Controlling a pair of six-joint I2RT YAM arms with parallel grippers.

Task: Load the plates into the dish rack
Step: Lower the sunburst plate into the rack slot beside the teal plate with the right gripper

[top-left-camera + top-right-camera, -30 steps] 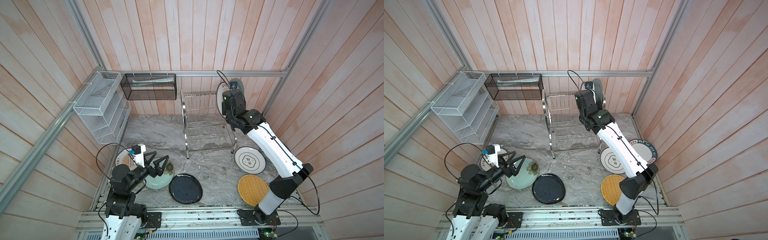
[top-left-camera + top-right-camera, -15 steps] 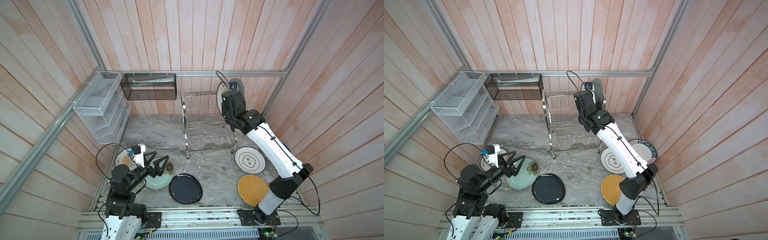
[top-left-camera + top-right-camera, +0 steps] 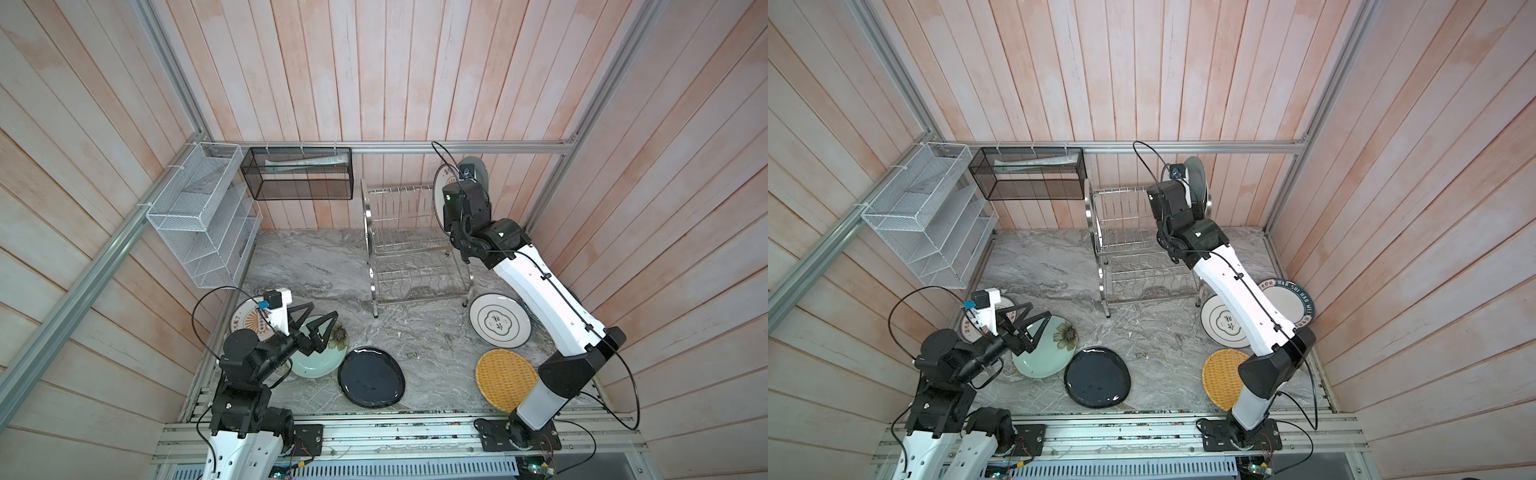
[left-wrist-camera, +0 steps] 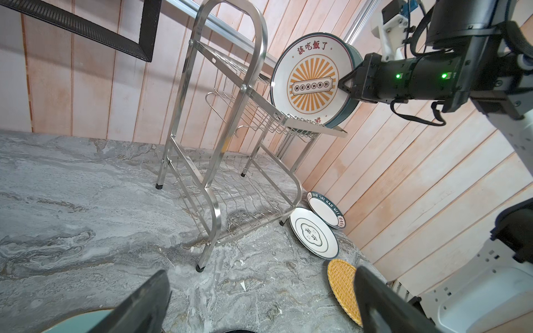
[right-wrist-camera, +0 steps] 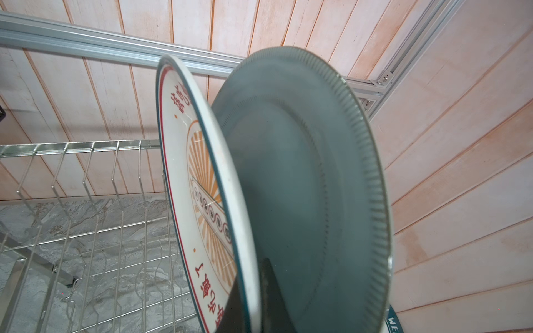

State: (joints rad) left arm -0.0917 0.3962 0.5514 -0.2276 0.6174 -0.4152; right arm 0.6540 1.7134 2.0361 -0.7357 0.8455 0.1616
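Robot test cell, plank walls (image 3: 374, 83), aluminium framing (image 3: 415, 146) (marble-look floor (image 3: 316, 257))

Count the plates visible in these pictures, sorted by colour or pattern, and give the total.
orange-sunburst plate: 2
white lettered plate: 2
grey-blue plate: 1
pale green flowered plate: 1
dark navy plate: 1
yellow woven plate: 1
Total: 8

On the shiny two-tier steel wire rack (image 3: 409, 245), upper prong slots left of the orange-sunburst plate (image 4: 313, 79) and grey-blue ribbed plate (image 5: 302, 187) stand free; the right white arm (image 3: 1237, 286) crosses above the white lettered plates (image 3: 1223, 326)
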